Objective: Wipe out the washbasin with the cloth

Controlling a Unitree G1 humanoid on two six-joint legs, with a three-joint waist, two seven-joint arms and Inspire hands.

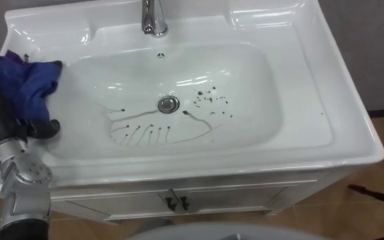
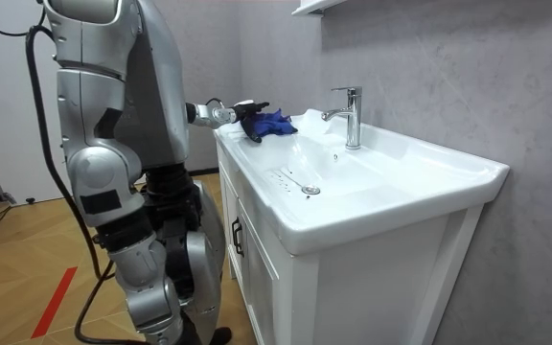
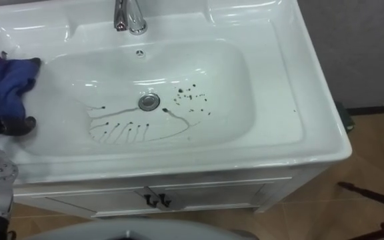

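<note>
The white basin [image 1: 292, 87] has dark streaks [image 1: 145, 130] fanning out below the drain [image 1: 169, 104] and dark specks [image 1: 209, 100] to the drain's right. A blue cloth [image 1: 25, 80] lies bunched on the basin's left rim. My left hand [image 1: 2, 110] is open around it, with dark fingers at the cloth's near and far sides. In the room view the hand [image 2: 247, 123] and the cloth [image 2: 274, 122] are at the far end of the counter, beside the bowl. I stand at the cabinet's front.
A chrome tap [image 1: 153, 17] stands at the basin's back edge, with an overflow hole [image 1: 161, 55] below it. The white cabinet's doors [image 1: 172, 200] are beneath the rim. Wooden floor [image 1: 372, 207] shows at the lower right.
</note>
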